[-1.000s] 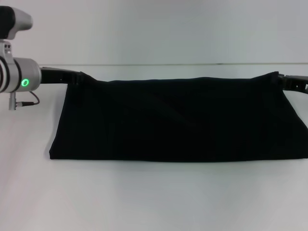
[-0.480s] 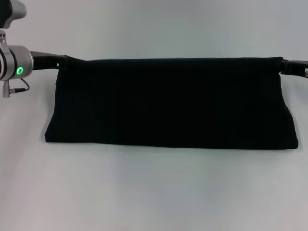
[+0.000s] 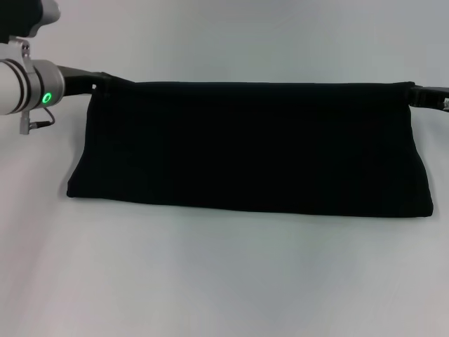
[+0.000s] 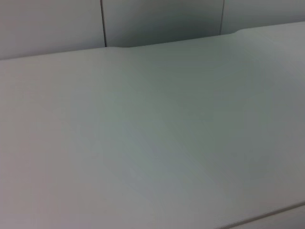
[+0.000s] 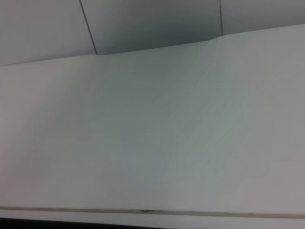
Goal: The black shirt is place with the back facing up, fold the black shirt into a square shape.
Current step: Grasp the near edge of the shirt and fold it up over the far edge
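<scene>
The black shirt [image 3: 252,147] shows in the head view as a wide folded band across the white table [image 3: 224,281]. Its far edge is stretched straight and taut between my two grippers, and its near fold lies on the table. My left gripper [image 3: 97,81] holds the far left corner, its tips buried in the cloth. At the far right corner, my right gripper [image 3: 415,95] grips the edge at the frame's side. No lettering shows on the cloth. The right wrist view shows a strip of the shirt at its bottom edge; neither wrist view shows any fingers.
The left arm's grey wrist with a green light [image 3: 46,97] sits at the upper left. Apart from the strip of shirt in the right one, the wrist views show only bare white table [image 4: 152,143] [image 5: 152,143] and grey wall panels [image 4: 162,21] beyond its far edge.
Over the last second the sagging far edge of the shirt was pulled straight and taut between the grippers. Since half a second ago the left arm has shifted slightly right.
</scene>
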